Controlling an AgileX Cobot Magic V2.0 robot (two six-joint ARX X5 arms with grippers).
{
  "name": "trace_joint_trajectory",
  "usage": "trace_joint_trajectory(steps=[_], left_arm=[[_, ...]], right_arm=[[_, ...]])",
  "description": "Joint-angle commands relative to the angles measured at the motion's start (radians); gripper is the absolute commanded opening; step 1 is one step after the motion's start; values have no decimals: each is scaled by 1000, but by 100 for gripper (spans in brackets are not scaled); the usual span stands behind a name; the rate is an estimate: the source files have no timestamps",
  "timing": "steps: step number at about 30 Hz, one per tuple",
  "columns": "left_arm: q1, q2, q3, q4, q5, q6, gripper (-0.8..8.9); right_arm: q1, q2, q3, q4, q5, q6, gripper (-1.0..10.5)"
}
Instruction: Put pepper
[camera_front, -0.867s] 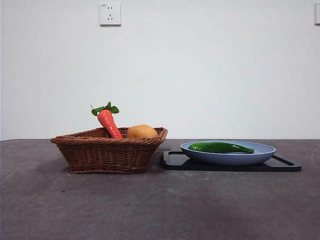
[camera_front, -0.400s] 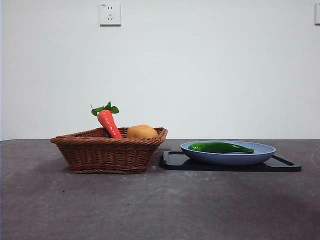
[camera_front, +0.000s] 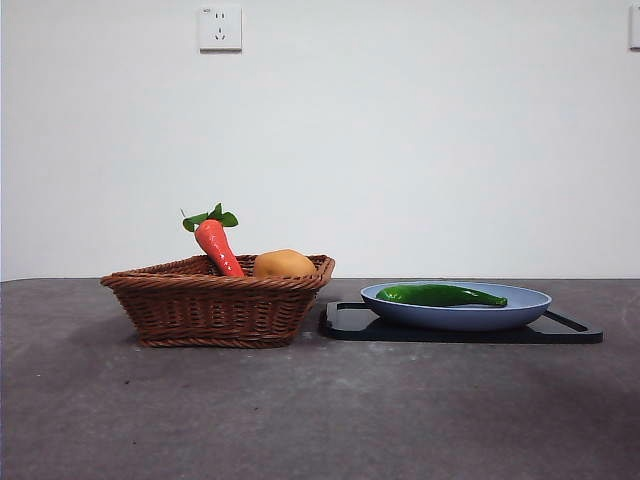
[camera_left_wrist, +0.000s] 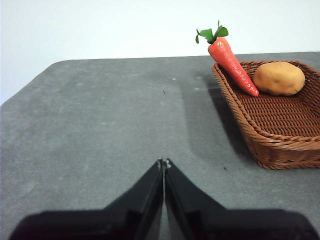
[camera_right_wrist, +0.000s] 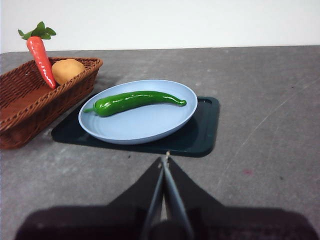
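The pepper (camera_right_wrist: 135, 101) lies lengthwise in the blue plate (camera_right_wrist: 150, 127), well ahead of our right gripper (camera_right_wrist: 164, 161), whose jaws are pressed together on nothing. Our left gripper (camera_left_wrist: 163, 163) is likewise clenched empty above bare table (camera_left_wrist: 100, 125). The plate sits on a black tray (camera_right_wrist: 200, 135); beside it the wicker basket (camera_front: 215, 305) holds a carrot (camera_front: 217, 243) and a potato (camera_front: 284, 264).
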Motion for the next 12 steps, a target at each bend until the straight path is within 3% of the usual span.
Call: trace_joint_trajectory(steps=[1,5,12], left_arm=[[2,-4,-10,12,-1,-6,8],[2,-4,-10,12,-2,-6,8],[2,-4,-10,12,-2,-6,8]], right_arm=[[2,-8,-8,-10,1,21,11],[2,-8,-8,-6,1,58,11],[2,-7,-8,-3,2,58,11]])
